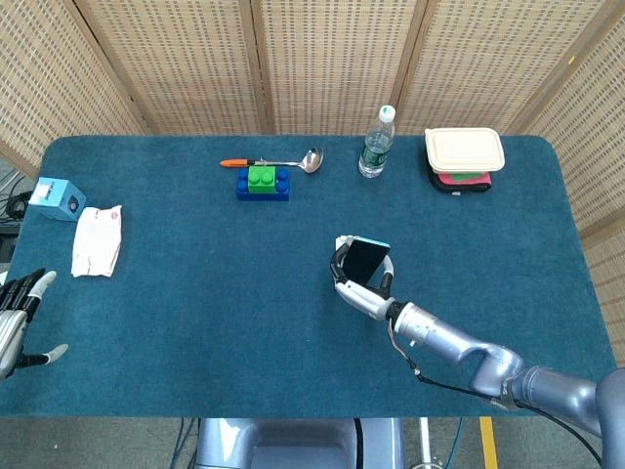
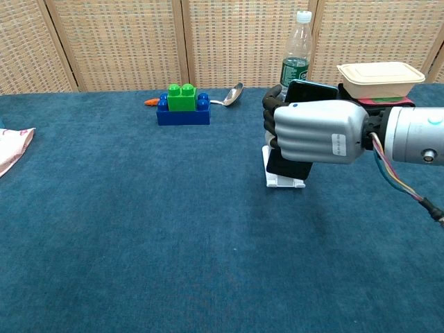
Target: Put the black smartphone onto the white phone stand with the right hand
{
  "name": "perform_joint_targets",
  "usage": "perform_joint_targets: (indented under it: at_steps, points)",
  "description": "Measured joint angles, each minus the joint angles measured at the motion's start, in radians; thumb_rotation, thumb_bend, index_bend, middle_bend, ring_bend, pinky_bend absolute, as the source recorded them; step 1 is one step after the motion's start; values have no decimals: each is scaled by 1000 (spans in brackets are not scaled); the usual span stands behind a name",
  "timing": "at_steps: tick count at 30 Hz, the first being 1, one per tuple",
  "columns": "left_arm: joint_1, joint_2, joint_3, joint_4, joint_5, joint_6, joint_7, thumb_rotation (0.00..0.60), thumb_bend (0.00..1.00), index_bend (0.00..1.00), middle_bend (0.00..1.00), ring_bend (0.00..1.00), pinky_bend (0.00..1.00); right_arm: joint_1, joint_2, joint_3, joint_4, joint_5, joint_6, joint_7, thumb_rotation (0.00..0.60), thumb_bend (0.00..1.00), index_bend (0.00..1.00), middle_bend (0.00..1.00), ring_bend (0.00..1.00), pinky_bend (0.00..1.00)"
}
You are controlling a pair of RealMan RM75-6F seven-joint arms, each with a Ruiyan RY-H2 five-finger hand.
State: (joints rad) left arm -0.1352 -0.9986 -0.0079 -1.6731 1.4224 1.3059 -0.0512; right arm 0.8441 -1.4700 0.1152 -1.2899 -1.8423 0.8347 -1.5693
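My right hand grips the black smartphone, its fingers wrapped around the phone's edges. The phone leans upright over the white phone stand, whose base shows just below the hand. Whether the phone's lower edge rests in the stand is hidden by the hand. At the far left edge of the head view my left hand lies off the table with its fingers apart, holding nothing.
At the back stand a blue and green toy block, a spoon, a water bottle and a lidded food box. A white packet and a small blue box lie at the left.
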Motion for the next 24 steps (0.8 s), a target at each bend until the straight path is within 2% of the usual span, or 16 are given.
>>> perform_joint_targets:
  at_steps: [11,14,17,24]
  points:
    - [-4,-2,0,7,-6,-9,-5,600,0,0,0,0,0,9,-16,-22,37,-20,13,39,600,775,556,367,278,254]
    - [-6,-2,-1,9,-9,-12,-5,600,0,0,0,0,0,12,-20,-24,43,-23,15,45,600,775,489,328,251,233]
    - [-6,-2,0,11,-10,-13,-8,600,0,0,0,0,0,12,-23,-25,46,-21,16,48,600,764,408,257,183,195]
    - [-9,-2,0,15,-13,-21,-11,600,0,0,0,0,0,9,-25,-27,51,-14,16,54,600,749,372,173,94,146]
